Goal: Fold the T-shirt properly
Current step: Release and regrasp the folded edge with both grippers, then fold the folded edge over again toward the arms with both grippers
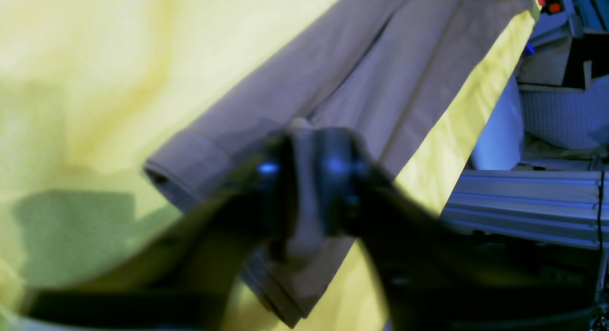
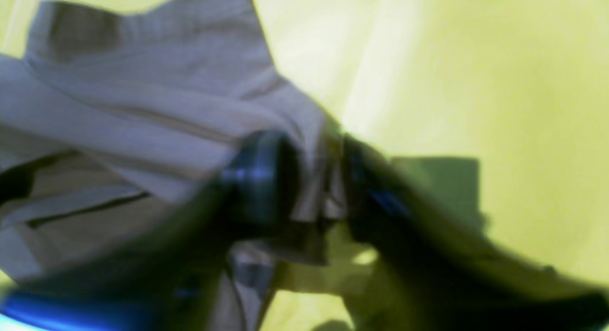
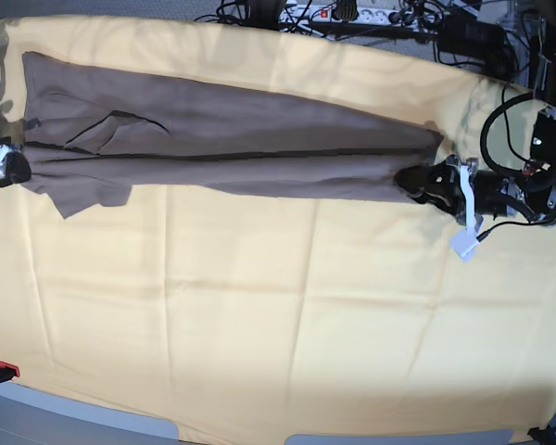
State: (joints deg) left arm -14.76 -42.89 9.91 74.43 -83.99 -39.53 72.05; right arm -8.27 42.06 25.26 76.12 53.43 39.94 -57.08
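The taupe T-shirt (image 3: 232, 148) lies stretched in a long, narrow folded band across the far half of the table. My left gripper (image 3: 419, 183) sits at its right end. In the left wrist view the gripper (image 1: 304, 179) has a strip of T-shirt (image 1: 380, 83) fabric pinched up between its dark fingers. My right gripper (image 3: 14, 167) is at the T-shirt's left end, by the sleeve. In the right wrist view it (image 2: 321, 188) holds a bunched fold of the T-shirt (image 2: 142, 107). Both wrist views are blurred.
A large pale yellow cloth (image 3: 278, 306) covers the whole table under the T-shirt. Cables and a power strip (image 3: 352, 14) lie beyond the far edge. A red clamp (image 3: 0, 371) sits at the near left corner. A metal frame (image 1: 523, 202) stands past the table's far edge.
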